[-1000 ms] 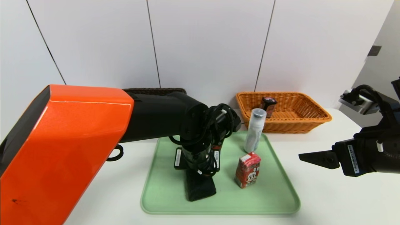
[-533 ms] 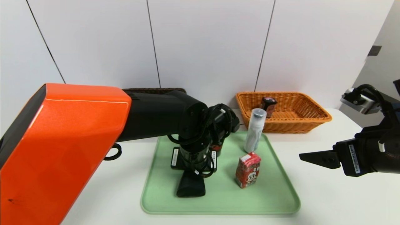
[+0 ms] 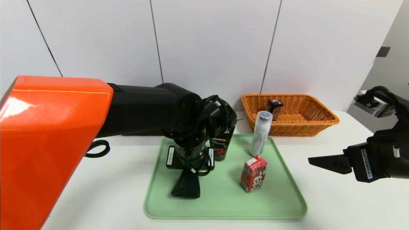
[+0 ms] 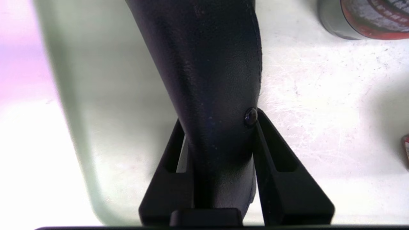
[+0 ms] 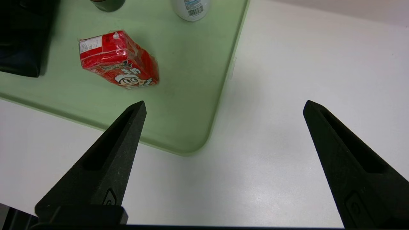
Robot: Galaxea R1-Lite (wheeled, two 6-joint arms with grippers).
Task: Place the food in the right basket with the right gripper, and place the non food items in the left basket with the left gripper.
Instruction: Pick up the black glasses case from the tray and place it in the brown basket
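Note:
My left gripper (image 3: 188, 167) is over the left part of the green tray (image 3: 223, 215), shut on the middle of the long black pouch (image 3: 187, 188). In the left wrist view both fingers (image 4: 271, 153) of the left gripper (image 4: 220, 118) press the pouch (image 4: 211, 70). The black tube (image 3: 223, 143), the slim white bottle (image 3: 260, 134) and the red cartoon carton (image 3: 253, 173) stand on the tray. A dark pack (image 3: 274, 108) lies in the orange right basket (image 3: 319, 123). My right gripper (image 3: 319, 161) hovers open right of the tray, empty (image 5: 223, 103). My left arm hides the left basket.
A black cable loop (image 3: 97, 148) hangs from my left arm over the white table left of the tray. The right wrist view shows the carton (image 5: 119, 60) and the tray's corner (image 5: 191, 140) ahead, with bare table under the fingers. The wall stands close behind the baskets.
The left gripper has shut on the pouch and moved left and up with it, swinging the pouch's near end left. The black tube now shows behind it. The right arm barely moved.

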